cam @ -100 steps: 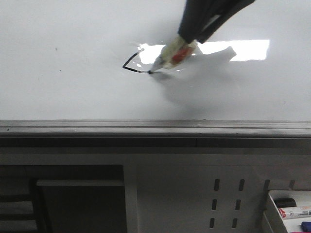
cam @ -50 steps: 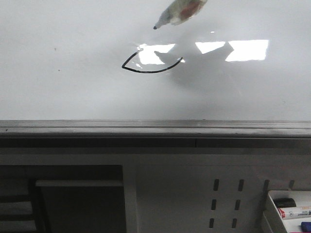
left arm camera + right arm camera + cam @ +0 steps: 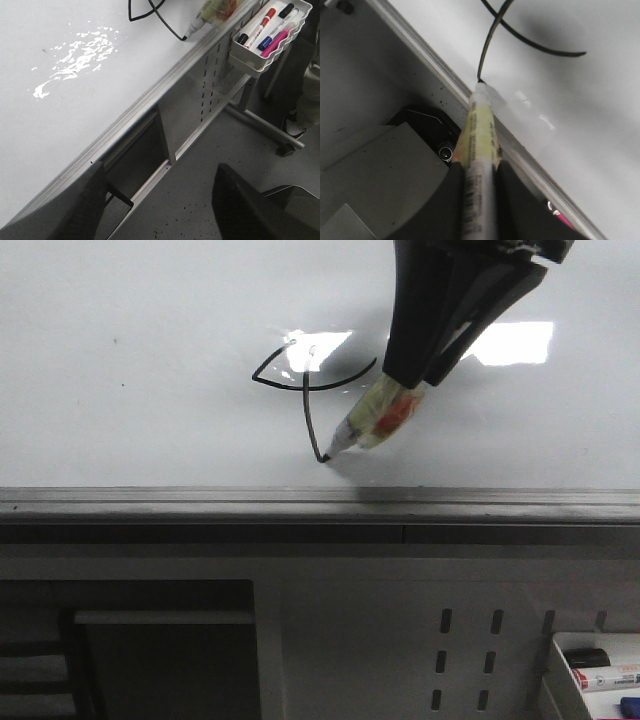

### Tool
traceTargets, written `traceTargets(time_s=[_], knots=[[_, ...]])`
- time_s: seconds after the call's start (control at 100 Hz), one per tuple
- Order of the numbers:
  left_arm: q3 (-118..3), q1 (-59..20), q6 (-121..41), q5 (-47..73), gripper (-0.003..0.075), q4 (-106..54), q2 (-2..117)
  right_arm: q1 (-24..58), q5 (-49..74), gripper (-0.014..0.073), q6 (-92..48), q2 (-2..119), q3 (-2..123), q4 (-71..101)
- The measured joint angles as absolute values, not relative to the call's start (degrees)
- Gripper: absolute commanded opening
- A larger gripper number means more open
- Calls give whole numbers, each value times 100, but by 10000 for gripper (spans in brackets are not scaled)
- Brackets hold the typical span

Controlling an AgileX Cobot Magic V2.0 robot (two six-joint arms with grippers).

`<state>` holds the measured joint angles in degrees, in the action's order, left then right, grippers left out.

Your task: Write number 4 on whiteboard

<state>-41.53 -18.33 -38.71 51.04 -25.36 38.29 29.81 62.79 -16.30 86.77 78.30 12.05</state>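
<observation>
The front view faces the whiteboard [image 3: 140, 360] squarely, close in, with its rail [image 3: 300, 502] and the panel [image 3: 470, 640] below. The left wrist view looks down along the rail at a slant, from farther off, taking in the floor [image 3: 200, 170]. The right wrist view sits nearest, behind the marker [image 3: 479, 165]; all three share the 4 [image 3: 310, 390].

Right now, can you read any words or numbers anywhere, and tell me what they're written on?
"4": hand-drawn in black on the whiteboard; the number 4 reads clearly, its stem ending at the marker tip.
Marker held in the right gripper: small print runs along its barrel, too blurred to read.
Markers in the white tray: labels too small to read.
</observation>
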Motion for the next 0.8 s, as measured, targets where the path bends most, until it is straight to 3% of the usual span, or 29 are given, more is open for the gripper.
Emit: traceTargets(time_s=[0.32, 0.8], knots=[[-4153, -1833, -3871, 5104, 417, -2536, 3829, 3084, 6370, -46, -2347, 7290, 7849, 1083], [-4137, -1833, -3871, 4965, 417, -3024, 3878, 3084, 5463, -46, -3533, 5337, 5867, 1083]])
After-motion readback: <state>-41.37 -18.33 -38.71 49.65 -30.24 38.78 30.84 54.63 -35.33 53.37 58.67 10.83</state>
